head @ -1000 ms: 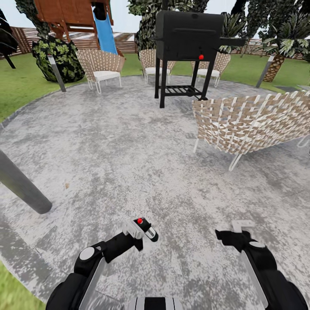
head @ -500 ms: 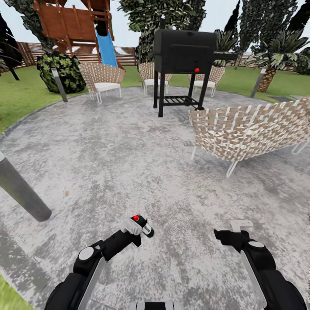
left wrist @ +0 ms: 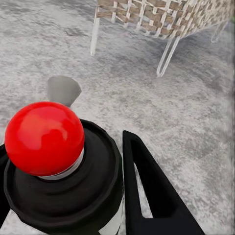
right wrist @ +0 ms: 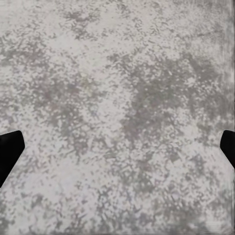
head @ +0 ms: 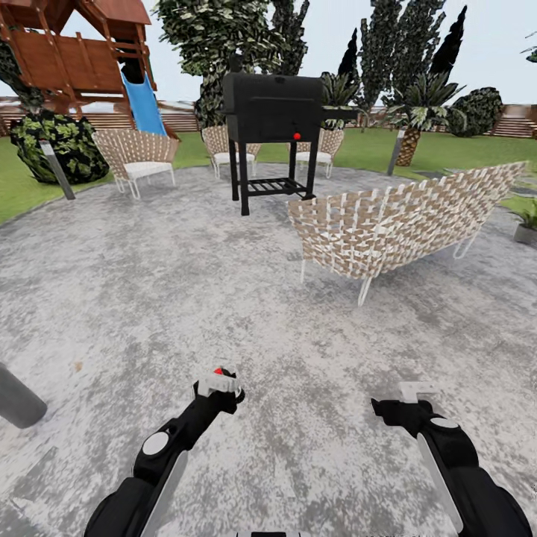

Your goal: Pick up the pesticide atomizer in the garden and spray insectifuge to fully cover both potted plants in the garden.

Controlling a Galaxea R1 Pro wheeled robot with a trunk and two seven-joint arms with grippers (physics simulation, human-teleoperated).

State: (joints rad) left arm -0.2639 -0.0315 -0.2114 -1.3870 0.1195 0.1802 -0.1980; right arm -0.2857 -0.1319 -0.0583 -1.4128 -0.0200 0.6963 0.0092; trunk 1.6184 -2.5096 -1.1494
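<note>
The spray bottle (head: 218, 382) sits clamped in the left gripper (head: 216, 391), low and near in the head view, just left of centre over the paving. Its black top with the red ball faces up and away, and the dark body runs back into the gripper. In the left wrist view the bottle (left wrist: 58, 171) is seen end-on, its red ball uppermost, with a black finger (left wrist: 147, 191) pressed against its side. Carrying it low and close to the trunk probably keeps it steady while the robot drives, and holding the nozzle forward leaves it ready to aim without a re-grip.

The right gripper (head: 406, 403) hangs near and to the right, holding nothing. In the right wrist view its two dark fingertips (right wrist: 10, 152) stand wide apart over bare paving (right wrist: 117, 112); kept low and off to the side, it seems simply out of the way.

Across the grey patio (head: 149, 283), a woven sofa (head: 395, 220) stands at middle distance on the right, with a black grill (head: 272, 112) beyond it and wicker chairs (head: 138, 153) at the far edge. At the far right edge, past the sofa's end, green leaves above a small grey pot (head: 525, 224) may be one of the potted plants; it is cut off by the frame, so that is uncertain. It lies well apart from the bottle, so more driving looks necessary before spraying.
</note>
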